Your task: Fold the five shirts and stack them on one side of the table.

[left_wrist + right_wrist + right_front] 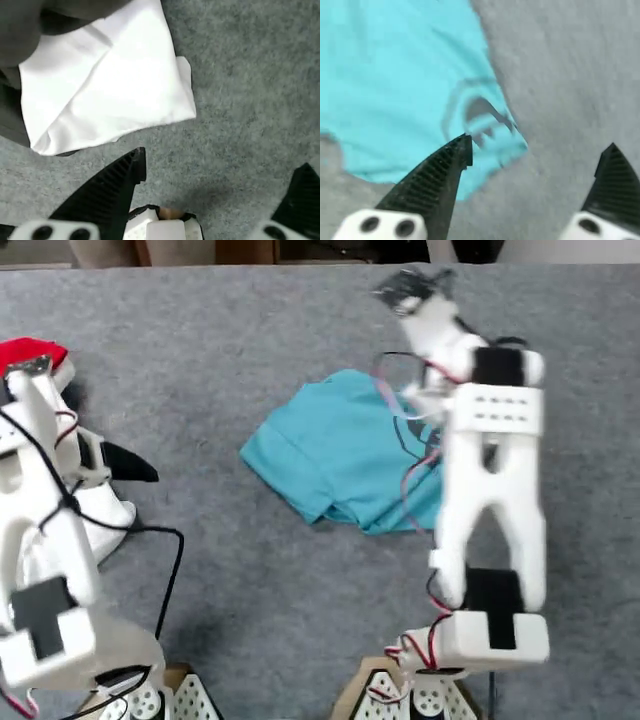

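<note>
One grey tabletop [250, 620] carries a crumpled teal shirt [330, 455].

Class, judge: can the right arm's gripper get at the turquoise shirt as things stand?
Probably yes: the right gripper is open just above the turquoise shirt at its edge, with nothing lying between them.

Bare grey felt [220, 570] between the white folded shirt [110, 85] and the crumpled teal shirt [335, 455]
</note>
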